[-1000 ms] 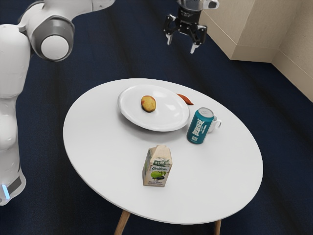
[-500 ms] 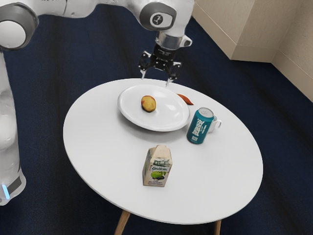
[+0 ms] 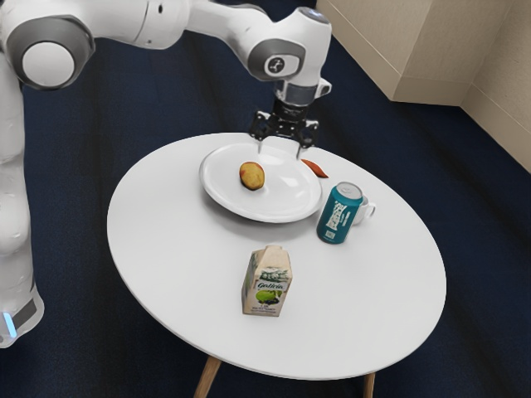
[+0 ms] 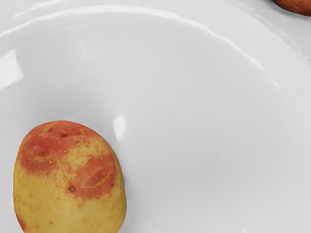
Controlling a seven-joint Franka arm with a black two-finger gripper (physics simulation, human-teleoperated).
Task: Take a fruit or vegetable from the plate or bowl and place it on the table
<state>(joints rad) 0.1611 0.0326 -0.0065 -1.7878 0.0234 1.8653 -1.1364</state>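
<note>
Because the potato (image 3: pixel 252 176) lies on the plate (image 3: pixel 286 197) toward the exterior view's left of my gripper (image 3: pixel 280 154), whose fingers stand apart with nothing between them, the coming move likely calls for a sideways shift that way before any lowering to grasp.

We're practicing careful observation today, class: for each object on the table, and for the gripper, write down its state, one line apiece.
Gripper, open and empty
Plate, right way up
Potato, lying on the plate
Can, standing upright
Carton, standing upright
White cup, partly hidden by the can
Reddish-orange item, lying beside the plate
</note>
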